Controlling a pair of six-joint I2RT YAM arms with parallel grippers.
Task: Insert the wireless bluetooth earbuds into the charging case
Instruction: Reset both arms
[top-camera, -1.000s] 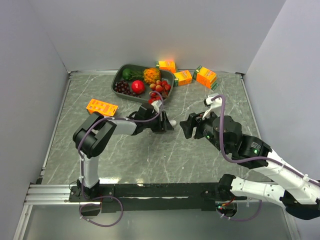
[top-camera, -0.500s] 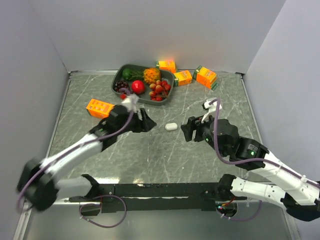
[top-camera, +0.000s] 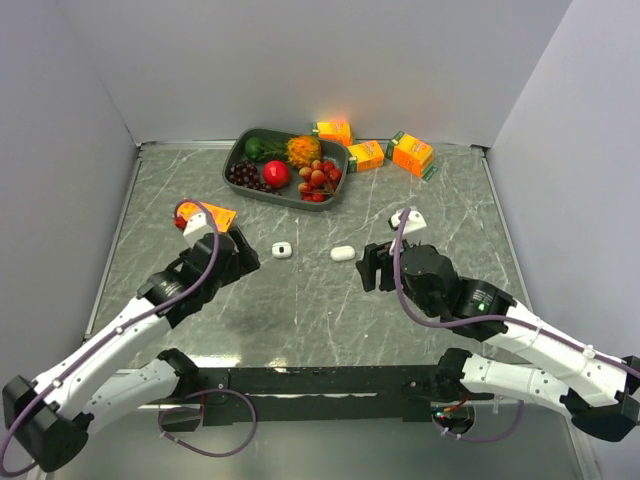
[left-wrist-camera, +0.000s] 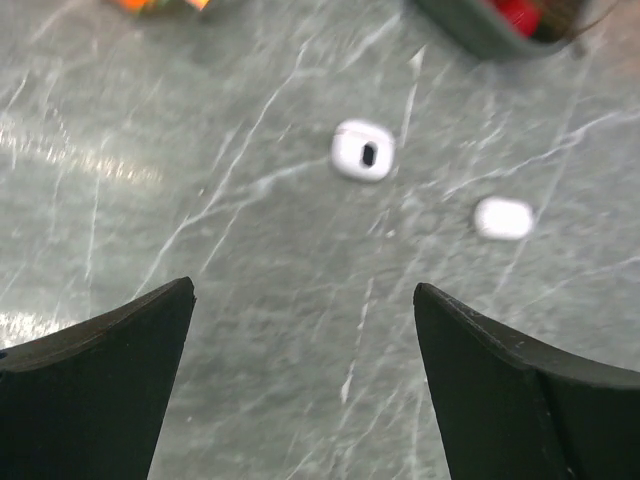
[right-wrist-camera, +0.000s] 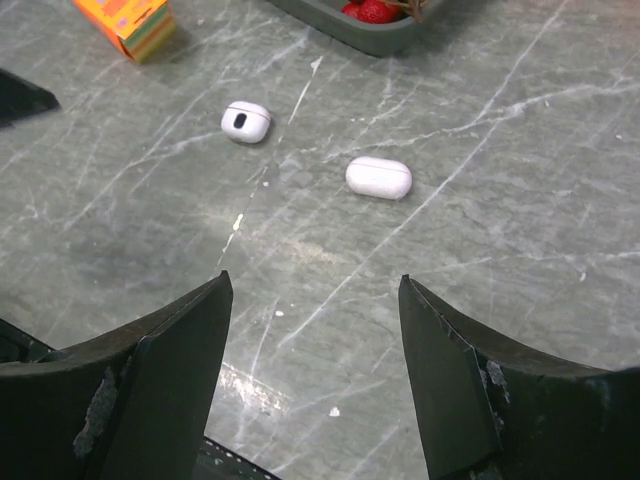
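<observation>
Top external view has both arms reaching out over the grey marble table (top-camera: 300, 320), and honestly neither one has anything in it. The left gripper (top-camera: 238, 260) sits with its fingers spread wide and nothing between them; the left wrist cam backs that up, left gripper (left-wrist-camera: 303, 290) hanging above bare tabletop. Same deal on the other side: the right gripper (top-camera: 368, 268) is released, jaws apart, and the right wrist view shows only table between its fingers (right-wrist-camera: 180, 340). The task stuff is lying mid-table between the two grippers: a small white case with a dark slot (top-camera: 282, 249) just beyond the left gripper, and a plain white case (top-camera: 343, 253) to its right, near the right gripper, the two a bit apart and not touching. From the left wrist they show up as the slotted one (left-wrist-camera: 363, 150) and the plain one (left-wrist-camera: 503, 218); from the right wrist, (right-wrist-camera: 245, 121) and (right-wrist-camera: 379, 177). The earbuds themselves are too tiny for me to pick out. Further back there's a dark tray (top-camera: 234, 158) of fruit, with orange boxes (top-camera: 412, 153) near it, and another orange box (top-camera: 215, 215) by the left arm.
</observation>
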